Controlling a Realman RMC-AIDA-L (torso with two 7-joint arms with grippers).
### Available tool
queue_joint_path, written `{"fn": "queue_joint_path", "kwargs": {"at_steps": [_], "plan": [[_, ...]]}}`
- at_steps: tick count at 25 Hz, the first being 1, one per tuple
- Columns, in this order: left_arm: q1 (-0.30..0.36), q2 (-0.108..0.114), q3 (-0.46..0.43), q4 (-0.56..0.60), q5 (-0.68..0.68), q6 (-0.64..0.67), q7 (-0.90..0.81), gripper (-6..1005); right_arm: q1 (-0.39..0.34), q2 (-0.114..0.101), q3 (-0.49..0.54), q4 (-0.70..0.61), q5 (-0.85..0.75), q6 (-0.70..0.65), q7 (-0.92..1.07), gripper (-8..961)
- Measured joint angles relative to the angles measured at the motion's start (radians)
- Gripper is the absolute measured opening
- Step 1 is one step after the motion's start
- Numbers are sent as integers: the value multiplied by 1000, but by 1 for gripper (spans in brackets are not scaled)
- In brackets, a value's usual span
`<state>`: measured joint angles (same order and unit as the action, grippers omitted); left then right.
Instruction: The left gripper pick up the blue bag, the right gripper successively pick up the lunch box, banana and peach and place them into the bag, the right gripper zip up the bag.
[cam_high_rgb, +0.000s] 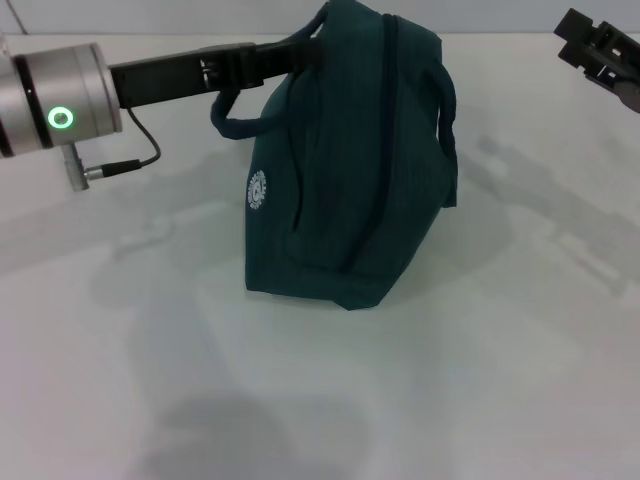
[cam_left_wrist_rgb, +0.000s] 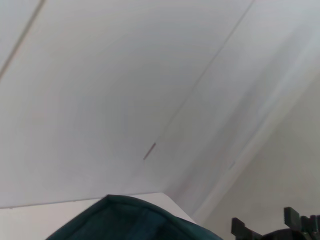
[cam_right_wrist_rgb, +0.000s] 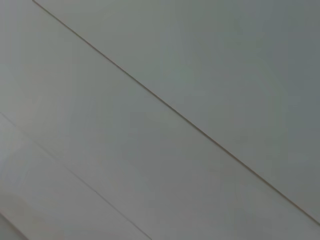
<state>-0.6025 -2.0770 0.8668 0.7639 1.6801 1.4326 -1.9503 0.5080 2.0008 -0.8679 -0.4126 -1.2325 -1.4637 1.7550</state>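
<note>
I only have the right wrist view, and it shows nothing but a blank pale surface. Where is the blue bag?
Observer: In the head view the blue bag stands on the white table, near the middle.
Operator: Is the left gripper on it?
Observer: The left gripper reaches the bag's top edge, just above one loop handle.
Operator: And my right gripper?
Observer: The right gripper is at the far right, well apart from the bag. The zipper line looks closed, and no lunch box, banana or peach shows in any view.
</note>
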Motion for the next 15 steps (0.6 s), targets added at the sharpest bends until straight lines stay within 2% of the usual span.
{"fn": "queue_joint_path", "kwargs": {"at_steps": [2, 8, 11, 15], "plan": [[9, 4, -2, -1, -10, 1, 1, 44, 3, 0, -2, 0, -1, -1, 0, 872], [37, 4, -2, 27, -60, 47, 25, 274, 6, -6, -7, -2, -2, -9, 0, 872], [55, 5, -2, 56, -85, 73, 40, 484, 5, -11, -5, -3, -2, -16, -10, 872], [77, 14, -2, 91, -113, 129, 66, 590, -4, -17, 1, -22, -2, -54, -30, 872]]}}
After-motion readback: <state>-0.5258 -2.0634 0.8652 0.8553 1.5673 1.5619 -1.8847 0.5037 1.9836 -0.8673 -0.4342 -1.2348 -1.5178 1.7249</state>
